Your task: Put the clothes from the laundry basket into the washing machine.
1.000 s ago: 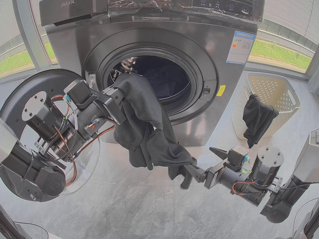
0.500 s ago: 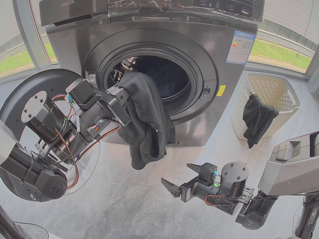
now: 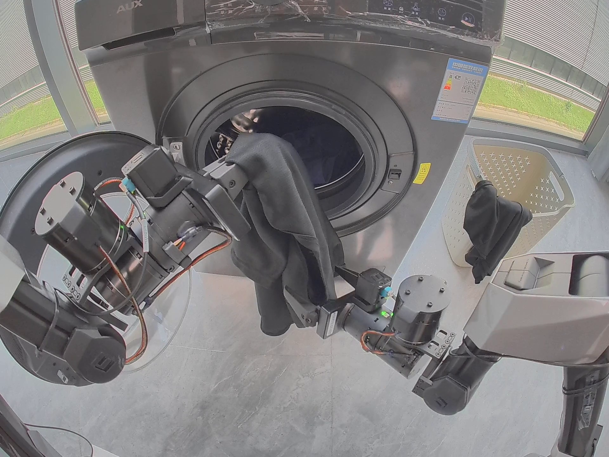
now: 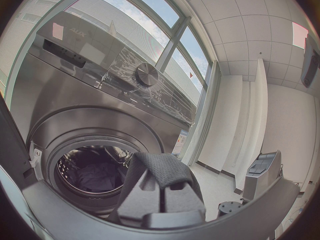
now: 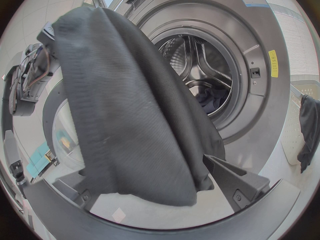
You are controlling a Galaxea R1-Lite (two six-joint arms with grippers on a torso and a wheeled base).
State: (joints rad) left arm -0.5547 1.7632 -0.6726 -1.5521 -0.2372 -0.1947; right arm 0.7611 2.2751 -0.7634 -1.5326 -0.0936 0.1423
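Where the grey tiled floor point(image 3: 266, 401) meets the windows point(image 3: 539, 103) at its far edge, a steel-coloured washing machine point(image 3: 406, 128) is seen front-on. Its round door point(image 3: 76, 160) is swung wide open toward the floor's left side. The drum opening point(image 3: 330, 160) is uncovered, and dark clothes point(image 4: 95, 177) are seen lying in the bottom of the drum.

A large dark grey garment point(image 3: 282, 204) is held up just in front of the opening's left part. It is draped over the left gripper point(image 3: 231, 174) and hangs down past the opening's lower rim, clear of the floor. The left gripper's jaws are pressed together on the garment's top fold.

A pale perforated laundry basket point(image 3: 545, 185) is set on the floor to the right of the machine, near the far right corner. A second dark garment point(image 3: 491, 230) is draped over its near rim.

The right gripper point(image 3: 317, 294) is placed at the hanging garment's lower end. Its jaws are spread apart, with the cloth between them but not clamped.
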